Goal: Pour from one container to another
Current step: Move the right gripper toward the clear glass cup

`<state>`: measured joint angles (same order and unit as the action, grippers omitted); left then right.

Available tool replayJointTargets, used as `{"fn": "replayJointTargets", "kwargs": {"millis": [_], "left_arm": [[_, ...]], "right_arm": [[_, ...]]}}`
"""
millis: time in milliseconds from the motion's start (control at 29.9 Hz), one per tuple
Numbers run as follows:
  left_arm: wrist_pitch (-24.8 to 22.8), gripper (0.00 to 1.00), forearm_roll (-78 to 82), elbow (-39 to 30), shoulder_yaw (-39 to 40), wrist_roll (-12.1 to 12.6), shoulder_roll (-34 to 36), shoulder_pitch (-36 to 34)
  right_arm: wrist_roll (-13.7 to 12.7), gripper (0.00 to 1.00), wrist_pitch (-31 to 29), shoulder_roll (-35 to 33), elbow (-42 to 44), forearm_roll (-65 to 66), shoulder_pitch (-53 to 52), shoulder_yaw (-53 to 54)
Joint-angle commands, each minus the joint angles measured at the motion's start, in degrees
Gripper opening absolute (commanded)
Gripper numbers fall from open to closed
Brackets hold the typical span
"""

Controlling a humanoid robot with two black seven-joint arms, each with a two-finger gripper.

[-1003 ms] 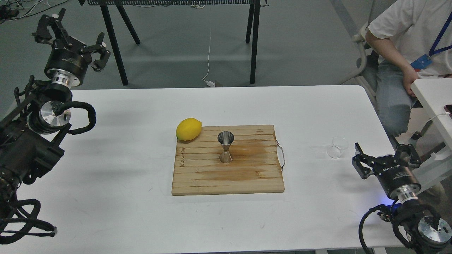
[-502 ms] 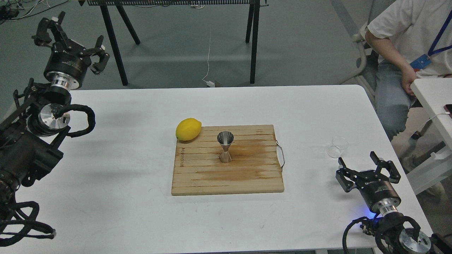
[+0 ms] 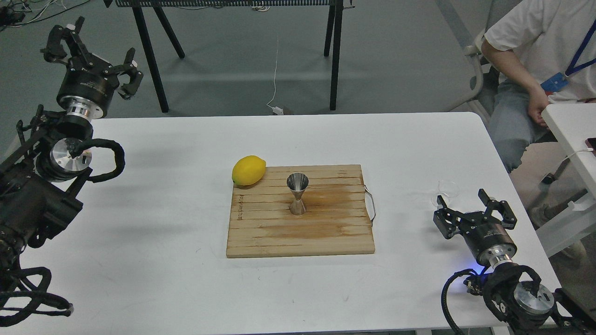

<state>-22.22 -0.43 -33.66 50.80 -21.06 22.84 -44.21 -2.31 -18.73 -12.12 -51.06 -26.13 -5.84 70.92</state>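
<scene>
Head view: my right hand (image 3: 475, 209) is hovering low over the white counter (image 3: 163, 260) with fingers spread, just in front of the clear glass cup (image 3: 446, 191), not touching it. My left hand (image 3: 91, 53) is hanging spread wide past the counter's far left corner. On the wooden board (image 3: 326, 232) the steel jigger (image 3: 297, 193) is standing upright, a lemon (image 3: 248, 170) resting at the board's far-left corner

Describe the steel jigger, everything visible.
The jigger is a small shiny steel piece shaped like an hourglass: two cones joined at a narrow waist. It stands upright, open mouth up, near the middle of the wooden cutting board, resting only on the board. The lemon sits apart, to its left at the board's corner. Neither gripper touches it. Contents cannot be seen.
</scene>
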Motion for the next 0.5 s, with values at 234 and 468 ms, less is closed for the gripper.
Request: {"fn": "replayJointTargets", "kwargs": {"millis": [234,468], "left_arm": [[0.0,1.00,0.0,0.0,0.0,-2.0,-0.1,0.4],[0.0,1.00,0.0,0.0,0.0,-2.1,0.0,0.4]], "right_arm": [[-0.1,1.00,6.7,0.3,4.2,0.1,-3.2,-1.0],[-0.1,1.00,7.9,1.0,5.3,0.1,-4.4,-1.1]]}}
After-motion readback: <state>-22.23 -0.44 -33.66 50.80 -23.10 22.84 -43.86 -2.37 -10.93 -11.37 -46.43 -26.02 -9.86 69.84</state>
